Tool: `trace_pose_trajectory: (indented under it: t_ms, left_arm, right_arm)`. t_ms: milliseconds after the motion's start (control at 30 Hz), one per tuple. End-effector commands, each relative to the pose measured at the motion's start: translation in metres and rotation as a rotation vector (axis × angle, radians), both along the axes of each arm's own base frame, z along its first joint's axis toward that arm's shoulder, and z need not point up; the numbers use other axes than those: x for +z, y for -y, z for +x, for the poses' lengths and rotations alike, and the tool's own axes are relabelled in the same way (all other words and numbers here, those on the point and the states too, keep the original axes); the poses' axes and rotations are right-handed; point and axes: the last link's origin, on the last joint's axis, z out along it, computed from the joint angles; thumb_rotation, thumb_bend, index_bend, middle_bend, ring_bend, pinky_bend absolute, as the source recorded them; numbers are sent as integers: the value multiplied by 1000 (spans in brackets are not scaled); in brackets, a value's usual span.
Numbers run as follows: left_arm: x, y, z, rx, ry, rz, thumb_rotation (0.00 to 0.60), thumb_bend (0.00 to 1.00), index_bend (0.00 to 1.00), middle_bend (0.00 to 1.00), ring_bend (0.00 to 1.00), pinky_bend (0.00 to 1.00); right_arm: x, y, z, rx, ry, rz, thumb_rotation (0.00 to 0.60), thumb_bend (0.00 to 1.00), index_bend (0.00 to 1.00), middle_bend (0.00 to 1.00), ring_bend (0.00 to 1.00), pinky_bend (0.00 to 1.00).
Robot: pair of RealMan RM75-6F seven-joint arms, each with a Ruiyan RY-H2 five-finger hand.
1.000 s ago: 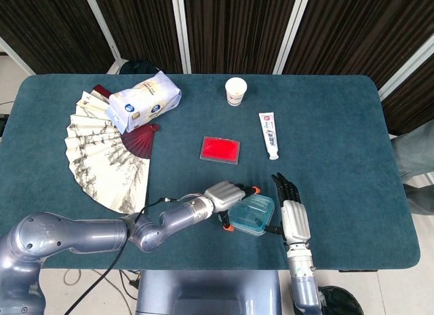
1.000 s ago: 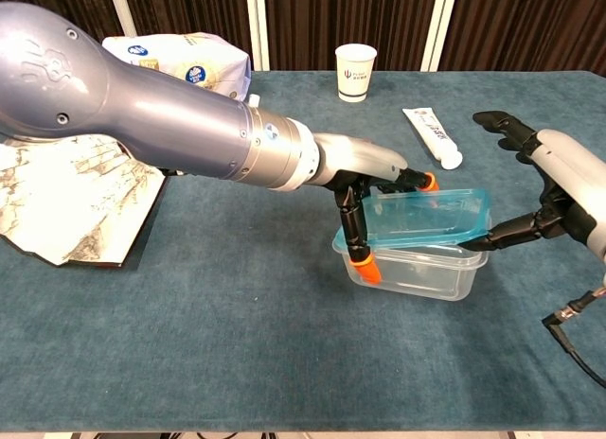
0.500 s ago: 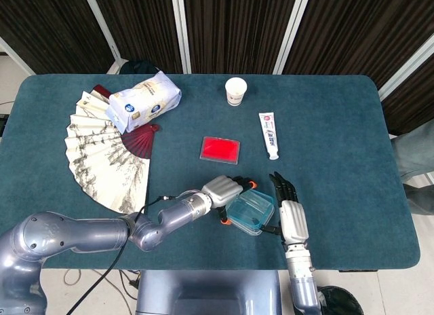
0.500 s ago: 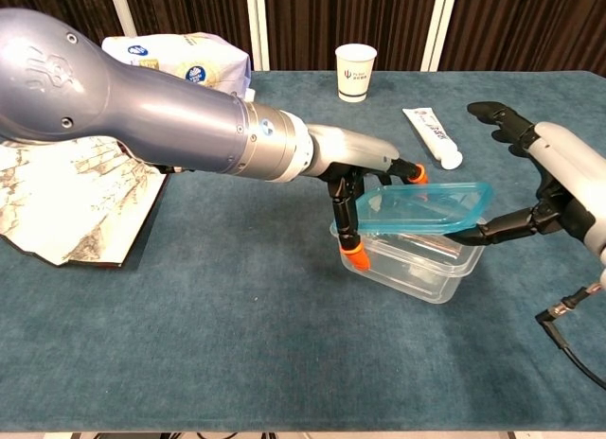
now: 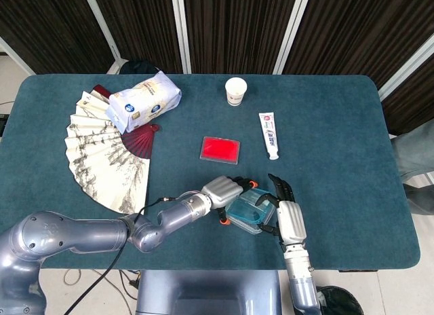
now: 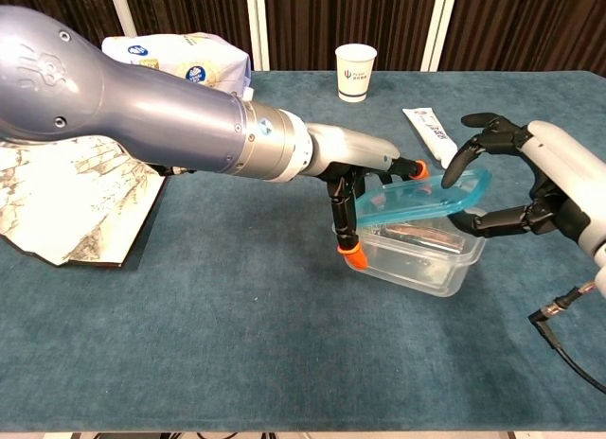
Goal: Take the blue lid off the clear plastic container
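Mid lid-off. My right hand [image 6: 530, 188] curls over and under right edge of blue lid [image 6: 421, 199], pinching it, tilted clear of container [image 6: 417, 254]. My left hand [image 6: 365, 188] braces container's left wall. Next: lift lid away right, left holding tub down.

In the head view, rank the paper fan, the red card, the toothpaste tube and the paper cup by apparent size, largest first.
1. Paper fan, by far the largest.
2. Red card.
3. Toothpaste tube, longer than the card but much narrower, so these two are close.
4. Paper cup, the smallest, though it sits farthest from the camera.
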Motion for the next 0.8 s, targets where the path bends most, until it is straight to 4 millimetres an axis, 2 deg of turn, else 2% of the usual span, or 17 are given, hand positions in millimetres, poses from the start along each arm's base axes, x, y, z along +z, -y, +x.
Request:
trace_pose_trajectory:
  t_ms: [33, 233, 467, 633, 800]
  left_arm:
    - [1, 0, -1, 0, 1, 1, 600, 0, 0, 0, 41, 198]
    - [7, 0, -3, 5, 13, 3, 600, 0, 0, 0, 41, 197]
    - [19, -4, -3, 17, 46, 20, 600, 0, 0, 0, 41, 198]
    - [36, -10, 2, 26, 102, 50, 600, 0, 0, 0, 41, 197]
    - [61, -24, 3, 31, 162, 127, 600, 0, 0, 0, 41, 197]
  right_arm:
    - [0, 0, 0, -1, -2, 3, 600, 510, 558, 104, 0, 0]
    - [-1, 1, 1, -5, -3, 3, 600, 568, 575, 106, 0, 0]
    - [0, 3, 1, -3, -6, -10, 600, 573, 589, 108, 0, 0]
    - [6, 11, 4, 0, 11, -48, 600, 574, 599, 112, 0, 0]
    - [19, 24, 11, 4, 38, -104, 600, 574, 605, 114, 0, 0]
